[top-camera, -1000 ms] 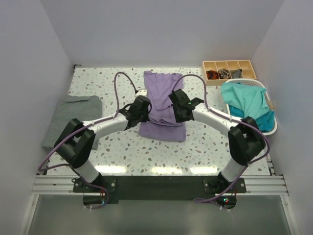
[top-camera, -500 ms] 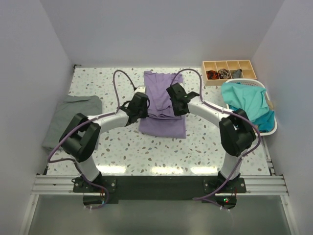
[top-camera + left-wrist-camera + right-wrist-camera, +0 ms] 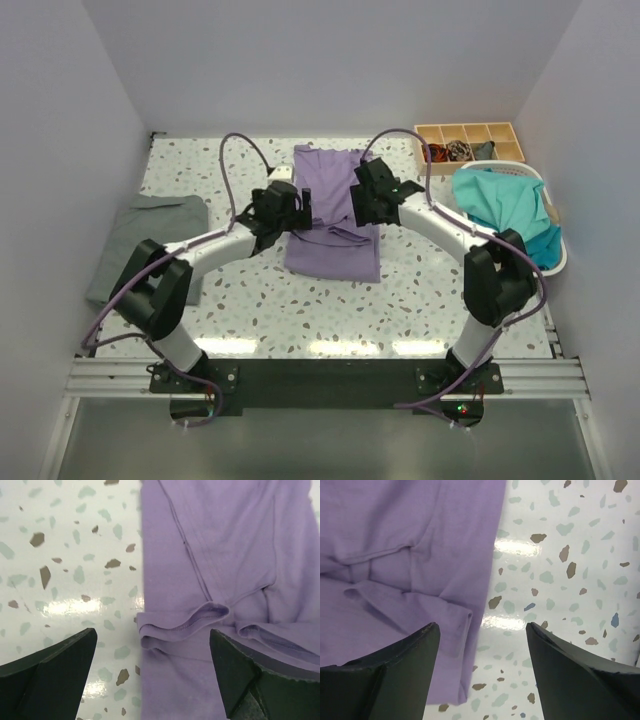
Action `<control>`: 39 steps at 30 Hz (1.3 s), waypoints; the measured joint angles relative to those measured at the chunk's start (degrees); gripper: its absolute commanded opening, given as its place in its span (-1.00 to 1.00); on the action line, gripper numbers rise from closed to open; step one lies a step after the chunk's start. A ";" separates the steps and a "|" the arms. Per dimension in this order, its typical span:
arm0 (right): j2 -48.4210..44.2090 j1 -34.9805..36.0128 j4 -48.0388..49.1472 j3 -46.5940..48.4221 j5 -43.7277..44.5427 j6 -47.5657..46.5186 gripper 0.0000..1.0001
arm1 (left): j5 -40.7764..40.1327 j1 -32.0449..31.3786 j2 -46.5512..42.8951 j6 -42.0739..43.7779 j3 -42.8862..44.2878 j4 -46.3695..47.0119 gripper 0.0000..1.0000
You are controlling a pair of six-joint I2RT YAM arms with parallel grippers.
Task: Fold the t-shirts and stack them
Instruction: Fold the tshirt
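A lavender t-shirt (image 3: 330, 250) lies partly folded in the middle of the table, with a rumpled folded hem (image 3: 192, 622) across it. My left gripper (image 3: 298, 203) hovers open over its left edge; in the left wrist view its jaws (image 3: 152, 672) straddle the shirt (image 3: 225, 540) and grip nothing. My right gripper (image 3: 366, 208) hovers open over the right edge, its jaws (image 3: 482, 667) spanning the shirt (image 3: 405, 540) and bare table. A grey t-shirt (image 3: 150, 240) lies folded at the left. Teal t-shirts (image 3: 505, 210) are heaped in the basket.
A white plastic basket (image 3: 556, 262) stands at the right edge. Behind it a wooden compartment tray (image 3: 468, 133) holds small items. White walls close in the speckled table (image 3: 250, 300) on three sides.
Both grippers, shut on the lavender shirt before, have opened and let the cloth go. Both have shifted toward the far side of the table.
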 measured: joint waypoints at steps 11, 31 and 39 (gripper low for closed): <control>-3.93 -0.17 0.39 -4.28 -22.27 3.19 0.10 | 10.43 0.70 -8.11 0.68 -1.84 -0.13 0.94; 0.94 -0.17 2.27 -7.76 -26.60 6.36 0.07 | 23.12 0.70 5.01 -1.88 -0.17 1.53 0.90; 5.31 -0.39 2.36 -3.69 -22.32 5.84 0.09 | 22.53 0.72 9.22 -1.25 4.74 1.68 0.91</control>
